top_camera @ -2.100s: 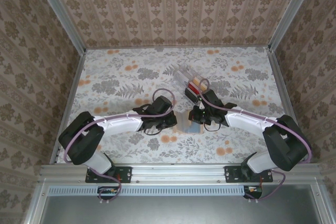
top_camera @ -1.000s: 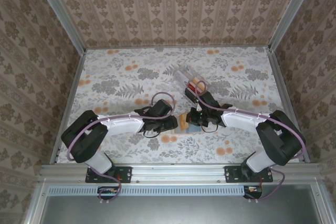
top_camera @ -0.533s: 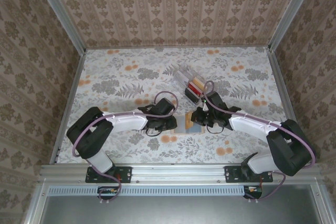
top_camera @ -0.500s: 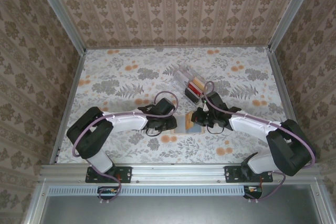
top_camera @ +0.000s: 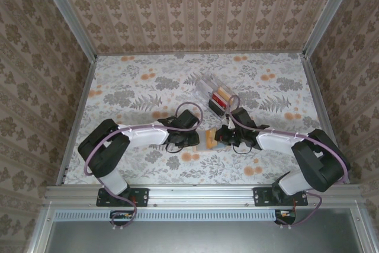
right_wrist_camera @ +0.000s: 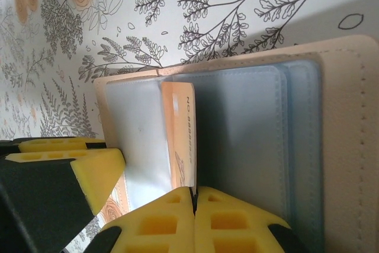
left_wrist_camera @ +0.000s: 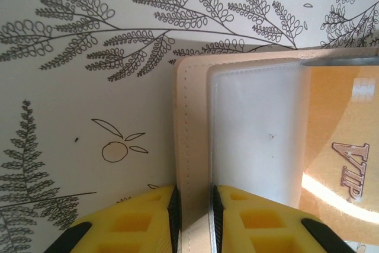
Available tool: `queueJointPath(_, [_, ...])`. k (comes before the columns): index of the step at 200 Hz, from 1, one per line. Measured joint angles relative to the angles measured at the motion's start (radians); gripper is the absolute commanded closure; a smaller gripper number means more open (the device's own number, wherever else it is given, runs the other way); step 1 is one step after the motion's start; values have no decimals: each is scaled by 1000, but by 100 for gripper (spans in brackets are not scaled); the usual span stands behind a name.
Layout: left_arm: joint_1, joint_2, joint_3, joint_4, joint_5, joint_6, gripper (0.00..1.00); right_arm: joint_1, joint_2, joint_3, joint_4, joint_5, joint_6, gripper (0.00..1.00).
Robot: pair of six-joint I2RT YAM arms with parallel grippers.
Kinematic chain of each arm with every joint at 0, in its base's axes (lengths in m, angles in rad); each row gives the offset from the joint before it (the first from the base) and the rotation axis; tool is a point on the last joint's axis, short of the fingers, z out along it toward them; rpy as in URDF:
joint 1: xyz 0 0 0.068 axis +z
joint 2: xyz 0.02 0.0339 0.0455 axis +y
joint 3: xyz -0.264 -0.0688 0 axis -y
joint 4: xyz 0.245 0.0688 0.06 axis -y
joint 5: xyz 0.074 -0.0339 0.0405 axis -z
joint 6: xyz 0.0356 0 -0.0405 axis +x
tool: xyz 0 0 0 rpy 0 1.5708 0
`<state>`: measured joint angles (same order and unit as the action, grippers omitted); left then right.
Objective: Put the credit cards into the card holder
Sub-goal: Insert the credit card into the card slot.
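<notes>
Tan wallet (left_wrist_camera: 190, 146): left jaws clamped its flap, my anchor | orange card (right_wrist_camera: 179, 134): right jaws pinched it, for insertion.

Robot test booth (wallpapered walls (top_camera: 195, 4), aluminium frame (top_camera: 201, 197))

Worktop (right_wrist_camera: 249, 4): pale, printed with ferns and orange flowers.
Tan wallet (right_wrist_camera: 349, 117): lies open on the worktop, with grey-blue clear sleeves inside.
Orange card (right_wrist_camera: 179, 128): stands between two sleeves, embossed digits running along it.
Right gripper (right_wrist_camera: 194, 205): yellow fingers pressed together on the card's near edge.
Left gripper (right_wrist_camera: 109, 148): yellow fingers clamp the wallet's opposite flap, just beside the card.
</notes>
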<state>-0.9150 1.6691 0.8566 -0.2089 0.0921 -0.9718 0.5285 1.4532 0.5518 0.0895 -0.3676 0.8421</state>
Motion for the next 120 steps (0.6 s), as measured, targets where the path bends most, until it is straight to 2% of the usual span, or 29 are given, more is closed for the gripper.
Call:
queueJointPath(47, [-1,0,2,-5,-8,0,76,-9,14,-19,59,-27,-58,92])
queueJointPath(120, [-1,0,2,-18,-19,0,76,-19,58,-29,174,-66,-65,91])
